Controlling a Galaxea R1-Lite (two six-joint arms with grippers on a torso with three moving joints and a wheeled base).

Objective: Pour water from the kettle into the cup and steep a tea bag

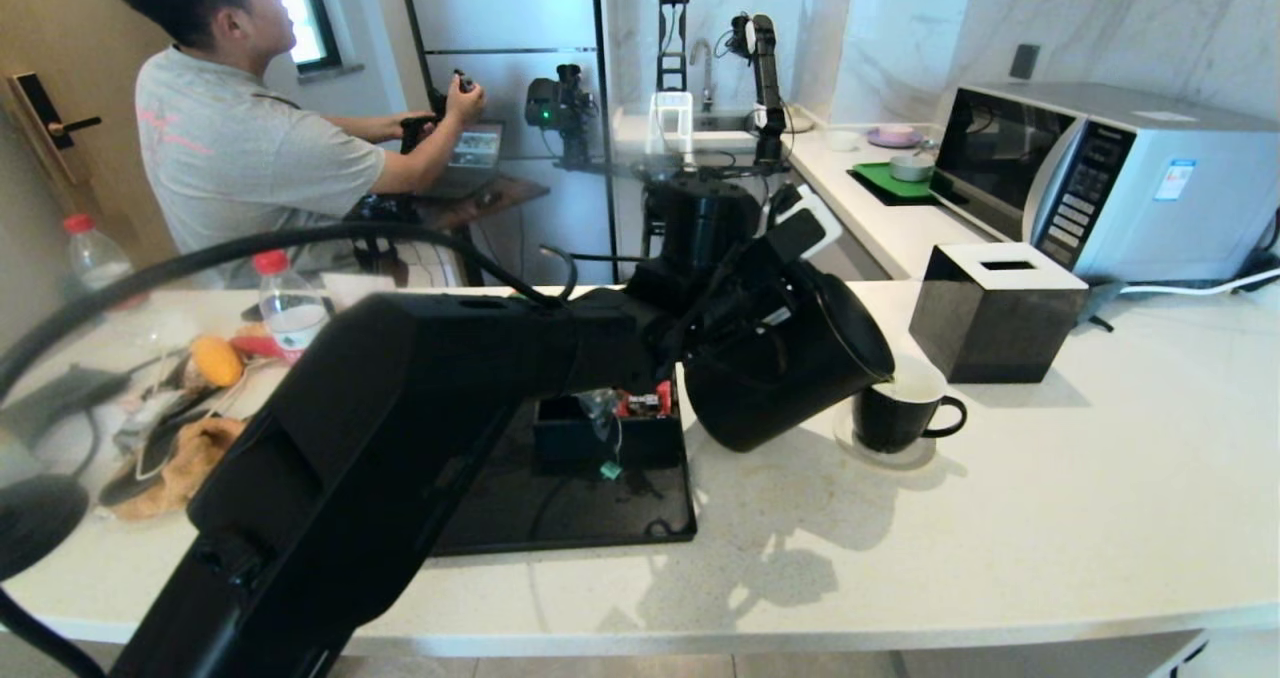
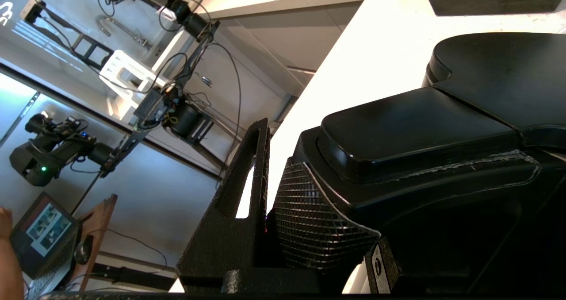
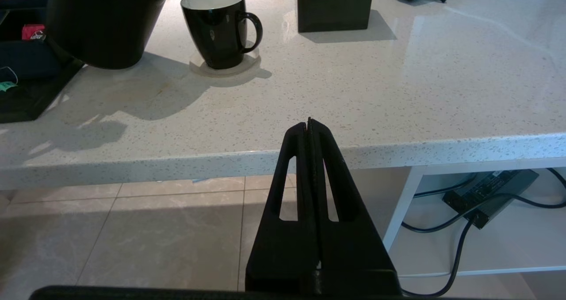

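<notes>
The matte black kettle [image 1: 790, 368] hangs tilted above the counter, its spout over the rim of the black cup [image 1: 895, 418]. My left gripper [image 1: 752, 276] is shut on the kettle's handle [image 2: 420, 127], which fills the left wrist view. The cup [image 3: 219, 30] stands upright on a round coaster, white inside, handle to the right. A thin stream of water runs into the cup. The grey tea bag [image 1: 603, 405] rests at a small black box on the tray, its teal tag [image 1: 610, 470] dangling in front. My right gripper [image 3: 309, 123] is parked shut and empty below the counter's front edge.
A black tray [image 1: 600, 518] lies left of the kettle, with red sachets [image 1: 645, 403] in its box. A black tissue box [image 1: 995, 308] stands behind the cup, a microwave [image 1: 1090, 173] at far right. Bottles [image 1: 288, 303] and clutter fill the counter's left end.
</notes>
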